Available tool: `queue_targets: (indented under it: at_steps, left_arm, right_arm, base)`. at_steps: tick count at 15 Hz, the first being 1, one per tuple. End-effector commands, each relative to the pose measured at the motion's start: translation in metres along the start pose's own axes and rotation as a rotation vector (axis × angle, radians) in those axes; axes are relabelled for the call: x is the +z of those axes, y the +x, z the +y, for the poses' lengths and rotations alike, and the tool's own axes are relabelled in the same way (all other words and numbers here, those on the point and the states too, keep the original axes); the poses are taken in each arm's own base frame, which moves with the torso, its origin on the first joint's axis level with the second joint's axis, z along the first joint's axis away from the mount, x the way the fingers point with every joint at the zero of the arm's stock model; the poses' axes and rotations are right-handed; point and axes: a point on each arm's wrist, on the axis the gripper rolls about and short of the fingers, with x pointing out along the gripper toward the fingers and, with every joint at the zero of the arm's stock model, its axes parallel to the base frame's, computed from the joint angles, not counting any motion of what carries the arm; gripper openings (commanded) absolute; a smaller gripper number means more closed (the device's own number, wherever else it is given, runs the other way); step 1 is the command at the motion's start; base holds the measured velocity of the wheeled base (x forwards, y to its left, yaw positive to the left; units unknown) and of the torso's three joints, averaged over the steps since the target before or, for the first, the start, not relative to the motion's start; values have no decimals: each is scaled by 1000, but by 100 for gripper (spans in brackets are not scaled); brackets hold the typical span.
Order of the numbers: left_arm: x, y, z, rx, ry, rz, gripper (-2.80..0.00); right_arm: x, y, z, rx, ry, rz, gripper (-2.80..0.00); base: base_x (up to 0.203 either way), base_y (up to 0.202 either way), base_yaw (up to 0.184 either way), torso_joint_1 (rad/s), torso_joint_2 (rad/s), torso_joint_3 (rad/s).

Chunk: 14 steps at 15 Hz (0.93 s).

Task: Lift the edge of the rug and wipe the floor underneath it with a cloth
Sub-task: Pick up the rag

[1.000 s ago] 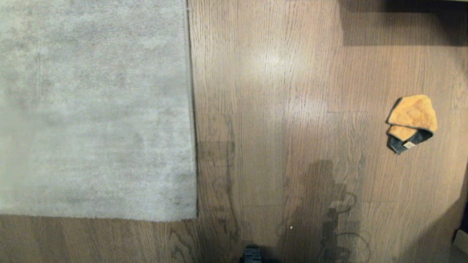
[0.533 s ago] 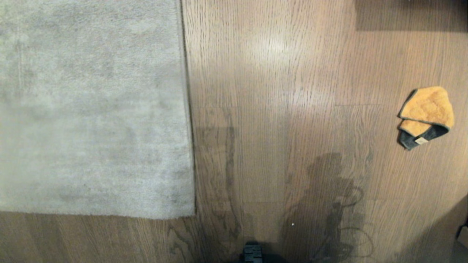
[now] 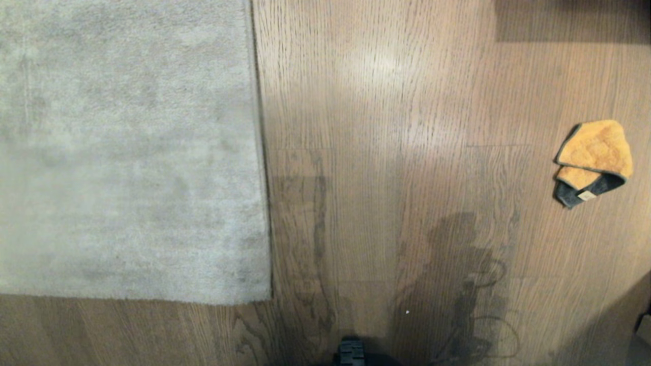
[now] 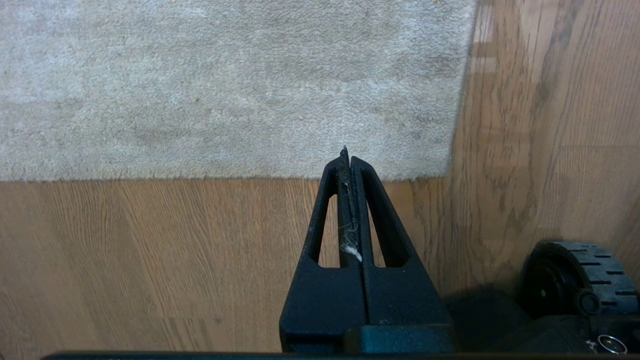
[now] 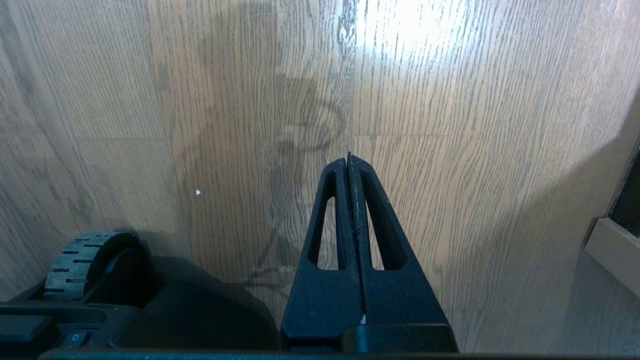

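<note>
Now my view has swung slightly: camera motion, nothing on the floor moved. My left gripper, fingers together and empty, hangs just short of the rug edge; my right gripper, likewise together, sits well short of the cloth. Task not yet begun.

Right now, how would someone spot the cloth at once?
Start from the grey rug on the robot's left and cross the bare wood floor to the far right. The cloth lies there alone: small, folded, fluffy orange with dark trim.
</note>
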Motion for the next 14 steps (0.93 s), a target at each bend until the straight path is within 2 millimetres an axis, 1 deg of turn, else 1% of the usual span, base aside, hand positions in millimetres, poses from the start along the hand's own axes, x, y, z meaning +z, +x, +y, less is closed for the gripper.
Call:
queue_targets:
  at_steps: [1, 14]
  left_arm:
    - [0, 0, 0, 0, 0, 1, -280]
    - [0, 0, 0, 0, 0, -1, -280]
  right_arm:
    - [0, 0, 0, 0, -1, -1, -280]
    - [0, 0, 0, 0, -1, -1, -280]
  base:
    - [0, 0, 0, 0, 0, 0]
    - [0, 0, 0, 0, 0, 0]
